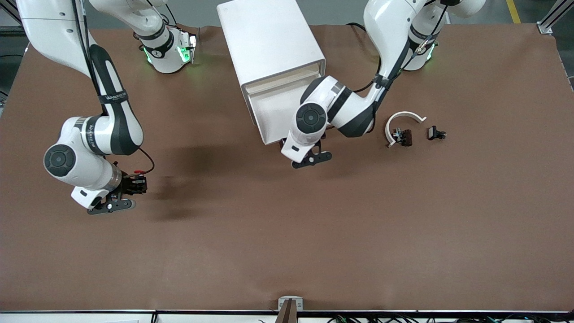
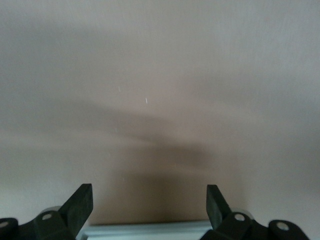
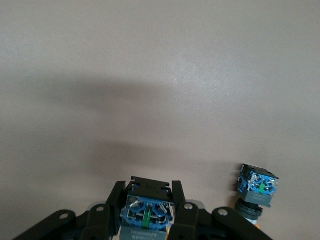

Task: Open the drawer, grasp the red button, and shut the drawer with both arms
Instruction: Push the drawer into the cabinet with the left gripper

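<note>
My right gripper (image 1: 130, 186) is shut on a button (image 3: 147, 210) with a black-and-blue base and holds it low over the table toward the right arm's end. Its cap is hidden in the right wrist view; a bit of red (image 1: 139, 171) shows by the gripper in the front view. My left gripper (image 1: 309, 156) hangs just in front of the white drawer cabinet (image 1: 269, 49), by the drawer front (image 1: 271, 116). It points down at bare table with its fingers (image 2: 82, 202) wide apart and empty. A beige gap (image 1: 287, 77) shows above the drawer front; I cannot tell how far it is open.
A second button (image 3: 256, 186) with a blue-and-black base lies on the table close to my right gripper, a hint of orange at its cap end. A white curved piece (image 1: 403, 117), a dark part (image 1: 402, 136) and a small black part (image 1: 436, 133) lie toward the left arm's end.
</note>
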You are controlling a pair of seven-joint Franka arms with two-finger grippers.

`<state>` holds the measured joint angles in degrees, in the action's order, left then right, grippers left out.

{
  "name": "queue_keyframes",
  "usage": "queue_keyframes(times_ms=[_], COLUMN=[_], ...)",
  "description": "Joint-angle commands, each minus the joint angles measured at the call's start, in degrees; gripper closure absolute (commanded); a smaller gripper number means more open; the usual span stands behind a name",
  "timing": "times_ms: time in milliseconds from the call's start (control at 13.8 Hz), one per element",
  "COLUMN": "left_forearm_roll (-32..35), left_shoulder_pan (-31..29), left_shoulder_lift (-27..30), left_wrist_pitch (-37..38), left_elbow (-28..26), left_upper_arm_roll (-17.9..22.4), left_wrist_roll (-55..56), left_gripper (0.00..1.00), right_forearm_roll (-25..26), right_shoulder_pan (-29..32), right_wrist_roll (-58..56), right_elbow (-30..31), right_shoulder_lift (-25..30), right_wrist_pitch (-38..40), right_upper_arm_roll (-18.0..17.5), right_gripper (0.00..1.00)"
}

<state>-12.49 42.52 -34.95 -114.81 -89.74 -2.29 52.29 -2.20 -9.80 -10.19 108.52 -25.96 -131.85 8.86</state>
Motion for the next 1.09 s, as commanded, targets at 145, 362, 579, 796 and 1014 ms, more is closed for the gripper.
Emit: queue_keyframes(times_ms=[145, 362, 579, 796, 1014], left_forearm_roll=[-0.52, -0.52, -0.08, -0.08, 0.01], left_shoulder_pan=[0.28, 0.37, 2.73, 4.14, 3.36], left_shoulder_lift=[4.28, 4.19, 4.1, 4.28, 4.02], left_wrist_pitch=[0.63, 1.34, 2.74, 3.45, 3.45], left_elbow=[-5.89, -5.89, -6.06, -6.06, -5.63], left_upper_arm_roll=[-5.08, -7.98, -9.13, -9.57, -9.23], left_wrist_roll=[6.5, 11.85, 16.61, 19.51, 19.35], left_gripper=[0.0, 0.0, 0.0, 0.0, 0.0], right_forearm_roll=[0.79, 0.79, 0.79, 0.79, 0.79], right_shoulder_pan=[2.15, 3.12, 3.3, 3.65, 3.74], right_wrist_roll=[0.26, 0.26, 0.26, 0.26, 0.26], right_elbow=[2.57, 2.57, 2.66, 2.83, 2.83], right_shoulder_lift=[-3.13, -5.07, -6.12, -6.47, -6.48], right_wrist_pitch=[-6.21, -7.45, -7.89, -8.24, -8.24], right_upper_arm_roll=[-1.03, -1.03, -1.03, -1.12, -1.12], right_gripper=[0.88, 0.88, 0.86, 0.85, 0.77])
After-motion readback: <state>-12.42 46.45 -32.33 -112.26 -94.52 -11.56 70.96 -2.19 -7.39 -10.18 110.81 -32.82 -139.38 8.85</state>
